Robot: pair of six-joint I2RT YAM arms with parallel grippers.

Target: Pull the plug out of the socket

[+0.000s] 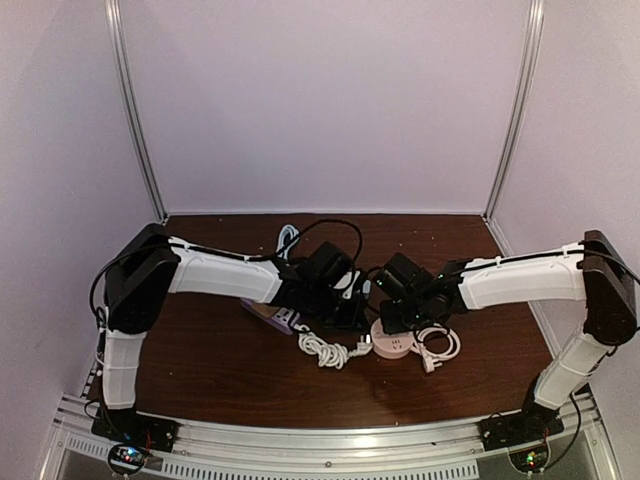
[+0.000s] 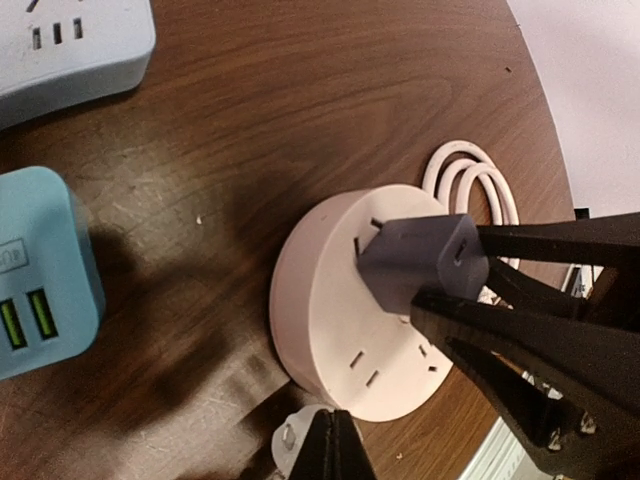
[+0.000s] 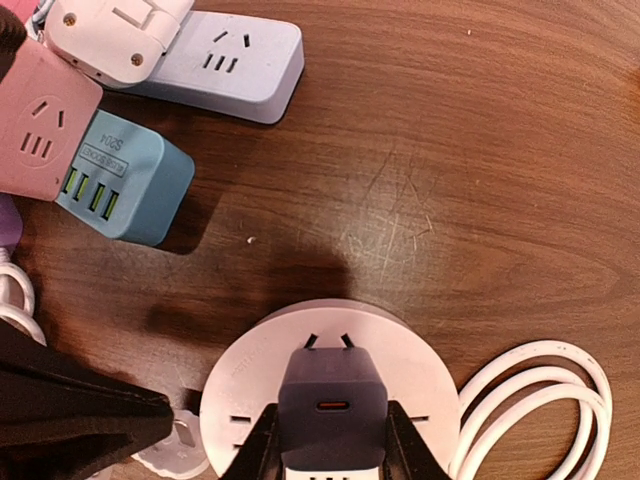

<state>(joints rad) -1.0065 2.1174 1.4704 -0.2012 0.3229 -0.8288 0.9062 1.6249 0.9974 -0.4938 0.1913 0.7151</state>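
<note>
A: Where is the free room around the socket (image 1: 392,345)?
B: It sits near the middle of the table (image 1: 230,385), a little to the right. Bare wood runs forward to the arm bases and back to the wall. The left side is crowded, with a blue USB block (image 3: 125,190), a pale power strip (image 3: 225,65) and a pink adaptor (image 3: 38,135) lying close together. On the right a coiled white cable (image 3: 545,400) lies just beside the rim, and the table's right edge is beyond it.
A: And the plug (image 3: 332,405)?
B: It's on the socket's top face, off the centre. The right gripper (image 3: 333,445) pinches it from both sides.
A: Are the prongs in?
B: I can't tell, because the plug body hides them. From above, the right gripper covers the plug completely.
A: What about the left gripper (image 2: 332,452)?
B: Its fingers are pressed together into one black wedge. The tip is at the socket's rim, beside a white cable end (image 2: 288,438). The frame cuts it off, so whether it touches the socket is unclear.
A: Surfaces?
B: The socket is a flat, round, matt pink disc with slot pairs around its face. The plug is a smooth grey block with rounded corners and an oval port in its end. The table is dark wood grain, lightly scratched.
</note>
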